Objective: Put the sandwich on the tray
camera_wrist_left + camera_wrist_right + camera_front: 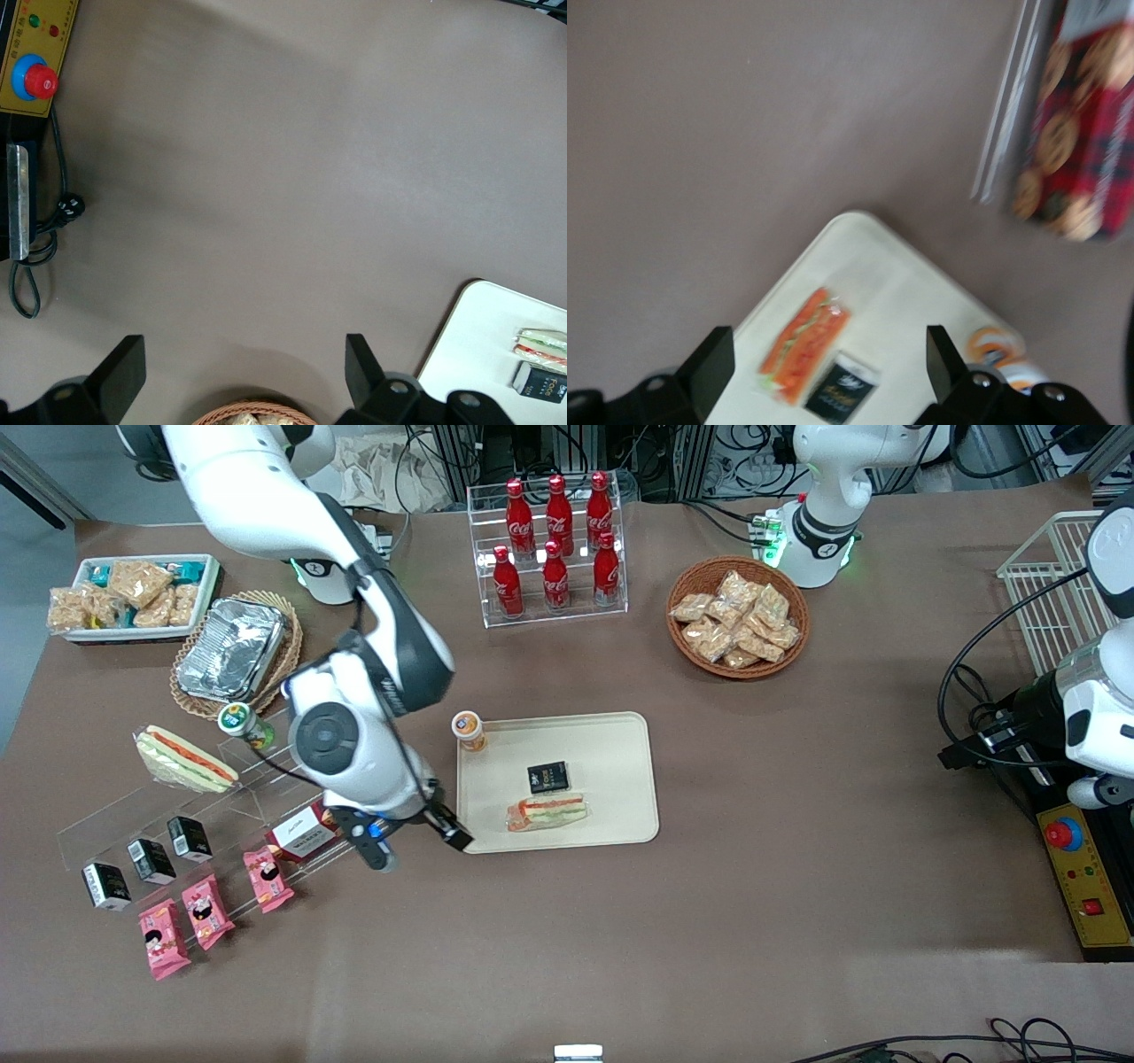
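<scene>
A robotics lab staged as a snack shop: a brown-covered worktop (753,886) carries a clear acrylic rack of red cola bottles (556,531), while a yellow control box with a red emergency-stop button (1063,834) and loose black cables (974,682) sit toward the parked arm's end.

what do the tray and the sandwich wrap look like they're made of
The tray looks like matte cream plastic: smooth, one-piece, with rounded corners and a low rim. The sandwich lying on it seems wrapped in thin clear film, the filling showing through. The end effector is open above the table beside the tray.
</scene>
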Controlling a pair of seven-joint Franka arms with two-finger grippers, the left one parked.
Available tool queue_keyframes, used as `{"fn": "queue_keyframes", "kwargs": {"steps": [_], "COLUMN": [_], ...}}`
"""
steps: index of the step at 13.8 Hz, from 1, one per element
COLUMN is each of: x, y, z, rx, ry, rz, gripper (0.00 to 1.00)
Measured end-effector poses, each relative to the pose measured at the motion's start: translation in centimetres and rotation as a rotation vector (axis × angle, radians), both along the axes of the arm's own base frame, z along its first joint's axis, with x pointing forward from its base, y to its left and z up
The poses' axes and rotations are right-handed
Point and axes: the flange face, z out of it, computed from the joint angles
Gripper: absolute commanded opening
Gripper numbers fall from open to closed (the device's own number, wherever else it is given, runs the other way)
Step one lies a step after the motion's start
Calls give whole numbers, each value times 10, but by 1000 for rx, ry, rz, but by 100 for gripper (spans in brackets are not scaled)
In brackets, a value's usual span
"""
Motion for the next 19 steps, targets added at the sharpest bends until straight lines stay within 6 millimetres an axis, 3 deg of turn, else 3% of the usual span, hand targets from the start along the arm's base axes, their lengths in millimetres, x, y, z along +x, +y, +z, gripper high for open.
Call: {"fn": "queue_keyframes", "kwargs": {"steps": [4,9,12,15,19], "x": [7,8,-1,-9,-23], "y": [-101,-226,-290,-322,-323], "z": [65,99,127,154,197], "rx": [15,44,63,52,1], "ry": [3,-8,-21,-34,-38], "rz": [176,417,545,656,759], "gripper": [96,96,96,96,96]}}
